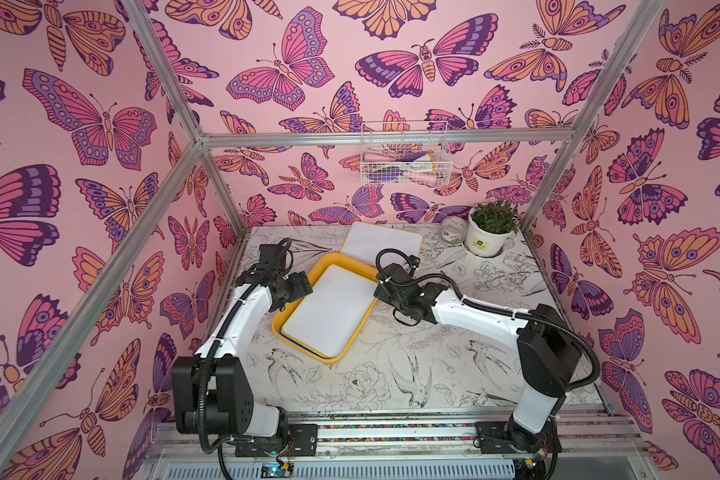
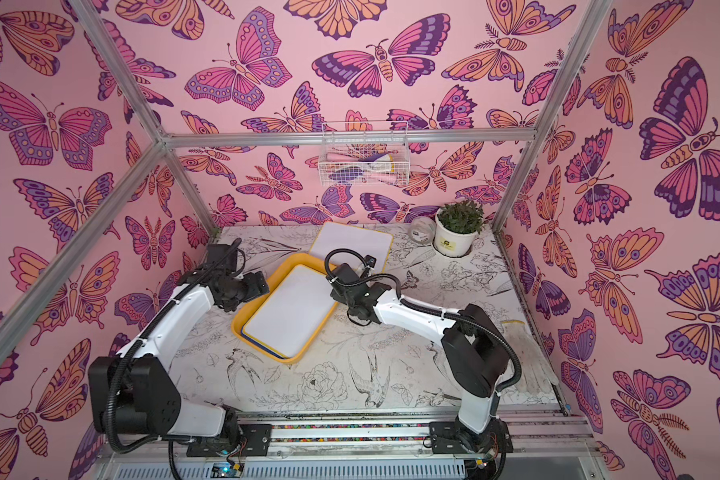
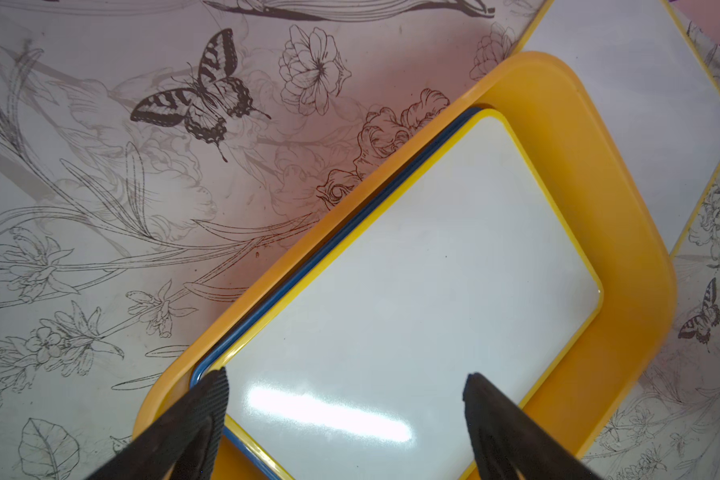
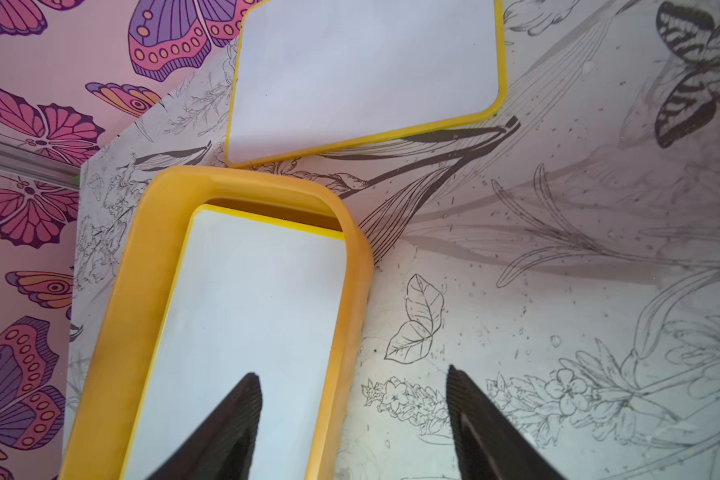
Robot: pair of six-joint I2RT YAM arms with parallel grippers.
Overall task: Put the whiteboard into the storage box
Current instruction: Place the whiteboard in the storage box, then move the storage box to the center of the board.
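Since one whiteboard (image 1: 329,309) already lies flat in the storage box (image 3: 632,257), stacked on a blue-framed board (image 3: 350,224), the nearer part of the tabletop (image 1: 433,353) is judged settled. The left gripper (image 3: 346,376) is held released over the left side of that whiteboard, with nothing between its fingers; the right gripper (image 4: 352,372) is likewise spread and empty, one finger over the whiteboard, one over the tabletop, the box's right rim between them. Farther back, just beyond the box's far rim, the far whiteboard (image 4: 362,75) is seen lying flat on the tabletop; whether it touches the box cannot be told. It is judged thin, stiff and light, its glossy face slippery and nothing offered from above; a pinch across the yellow frame at a free edge or corner is advised, once that edge is tipped up.
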